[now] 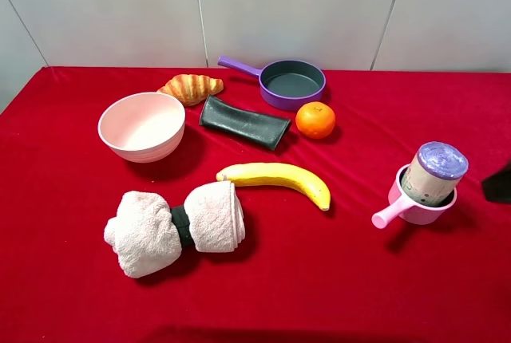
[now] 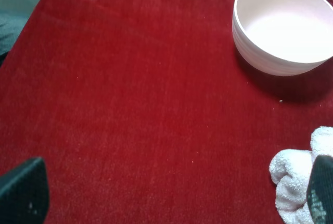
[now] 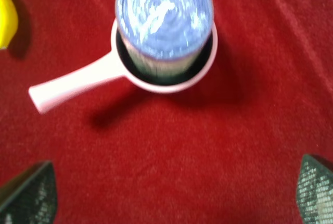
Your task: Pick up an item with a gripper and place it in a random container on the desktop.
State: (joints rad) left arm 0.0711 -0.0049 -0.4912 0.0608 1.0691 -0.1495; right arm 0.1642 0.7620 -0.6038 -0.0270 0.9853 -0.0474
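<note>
Right gripper (image 3: pixel 174 193) fingers (image 3: pixel 31 195) spread wide, tips at the edges of the right wrist view, nothing between them but red cloth. Just ahead of the tips: pink saucepan (image 3: pixel 205 62), handle pointing toward the front left corner of the desktop (image 1: pixel 319 279). Canister (image 3: pixel 164 18) stands in the pan, lilac lid up, leaning slightly on the rim. From the high camera the canister (image 1: pixel 433 171) and saucepan (image 1: pixel 415 207) sit near the right edge, about mid-depth; only a dark corner of the right gripper shows at that edge, apart from the pan.

Left gripper (image 2: pixel 171 195) fingers (image 2: pixel 23 195) also wide apart, over bare cloth near the left edge. A rolled white towel (image 2: pixel 291 182) lies by one tip; whether they touch, cannot tell. Pale pink bowl (image 2: pixel 283 26) farther off.

Rest of the surface, high view: towel (image 1: pixel 172 227) with a dark band, front left; banana (image 1: pixel 279 179) at centre; bowl (image 1: pixel 142 126) left of centre; dark green pouch (image 1: pixel 243 122) and orange (image 1: pixel 314 120) behind the banana; croissant (image 1: pixel 190 87) and purple frying pan (image 1: pixel 287 81) near the back edge.
</note>
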